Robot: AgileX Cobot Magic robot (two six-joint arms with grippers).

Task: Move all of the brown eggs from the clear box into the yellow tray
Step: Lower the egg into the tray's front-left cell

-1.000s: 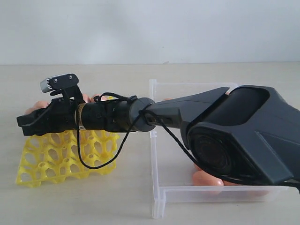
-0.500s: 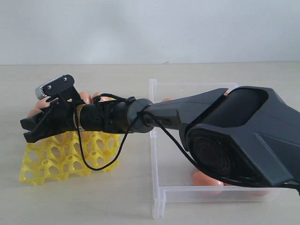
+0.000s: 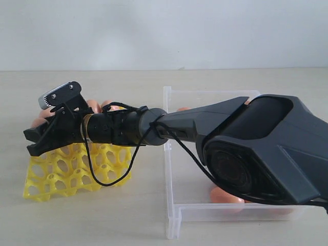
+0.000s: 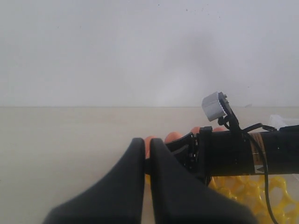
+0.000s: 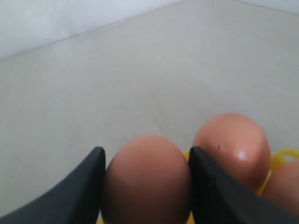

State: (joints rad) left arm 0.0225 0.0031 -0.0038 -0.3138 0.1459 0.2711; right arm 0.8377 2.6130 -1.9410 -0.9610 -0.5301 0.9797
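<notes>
While right gripper [image 5: 145,156] hangs over yellow tray [image 3: 61,171], fingers [image 5: 88,186] press brown egg [image 5: 145,186] both sides; other eggs [image 5: 232,147] seated beside. Left gripper [image 4: 145,151] pinched closed, empty. More eggs [image 3: 225,195] in clear box [image 3: 173,218].

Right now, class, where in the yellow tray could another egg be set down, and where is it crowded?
Bare: the yellow tray's near rows of cups, between its front edge and the hanging cable. Crowded: its far row, where brown eggs sit and the right pincer flanks one.
</notes>
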